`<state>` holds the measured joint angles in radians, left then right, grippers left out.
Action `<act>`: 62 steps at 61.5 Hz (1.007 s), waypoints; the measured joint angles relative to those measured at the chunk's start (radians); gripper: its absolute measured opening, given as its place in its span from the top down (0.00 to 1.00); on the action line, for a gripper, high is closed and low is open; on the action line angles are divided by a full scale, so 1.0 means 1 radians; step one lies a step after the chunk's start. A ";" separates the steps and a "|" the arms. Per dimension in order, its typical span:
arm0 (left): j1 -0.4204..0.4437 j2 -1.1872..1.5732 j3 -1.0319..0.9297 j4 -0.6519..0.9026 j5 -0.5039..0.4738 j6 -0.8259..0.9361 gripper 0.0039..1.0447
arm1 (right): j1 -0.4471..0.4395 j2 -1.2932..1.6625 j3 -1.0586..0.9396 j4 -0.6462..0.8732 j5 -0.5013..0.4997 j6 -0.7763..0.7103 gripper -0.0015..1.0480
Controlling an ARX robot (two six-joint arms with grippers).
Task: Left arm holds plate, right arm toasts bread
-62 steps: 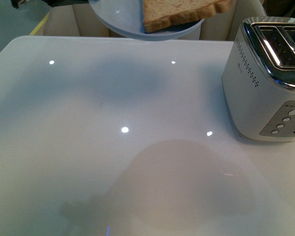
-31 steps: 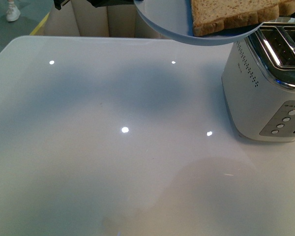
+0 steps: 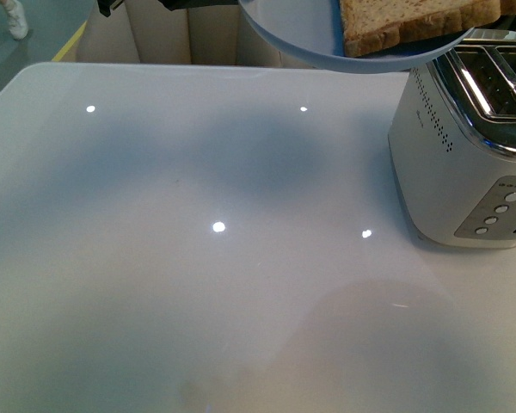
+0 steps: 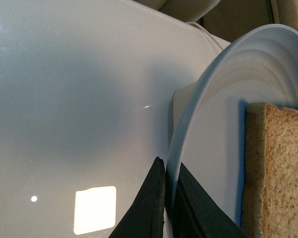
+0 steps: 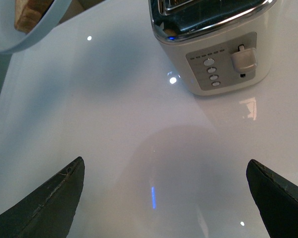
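While the left jaws clamp the plate [image 3: 292, 34], presenting the bread [image 3: 413, 19] at one o'clock near the toaster [image 3: 447, 155], the right jaws gape empty; next they should pinch the slice.

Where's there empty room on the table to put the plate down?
The white table is bare everywhere left of and in front of the toaster. It is crowded only at the far right, where the plate with the bread hangs close by the toaster's top.
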<state>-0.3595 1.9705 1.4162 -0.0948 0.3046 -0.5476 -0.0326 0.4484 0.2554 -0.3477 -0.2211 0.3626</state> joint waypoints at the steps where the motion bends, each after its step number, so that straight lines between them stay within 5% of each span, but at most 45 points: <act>1: 0.000 0.000 0.000 0.000 0.001 0.000 0.97 | -0.005 0.009 0.003 0.007 -0.006 0.003 0.08; 17: -0.001 0.000 0.000 0.003 0.007 0.000 0.97 | -0.053 0.346 0.115 0.315 -0.123 0.048 0.08; 35: -0.011 0.000 0.001 0.003 0.011 -0.001 0.97 | 0.016 0.765 0.297 0.656 -0.182 0.092 0.08; 62: -0.013 0.000 0.013 -0.010 0.011 -0.001 0.97 | 0.091 1.096 0.492 0.821 -0.169 0.206 0.08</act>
<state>-0.3729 1.9701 1.4288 -0.1051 0.3153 -0.5484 0.0586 1.5448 0.7475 0.4732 -0.3897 0.5682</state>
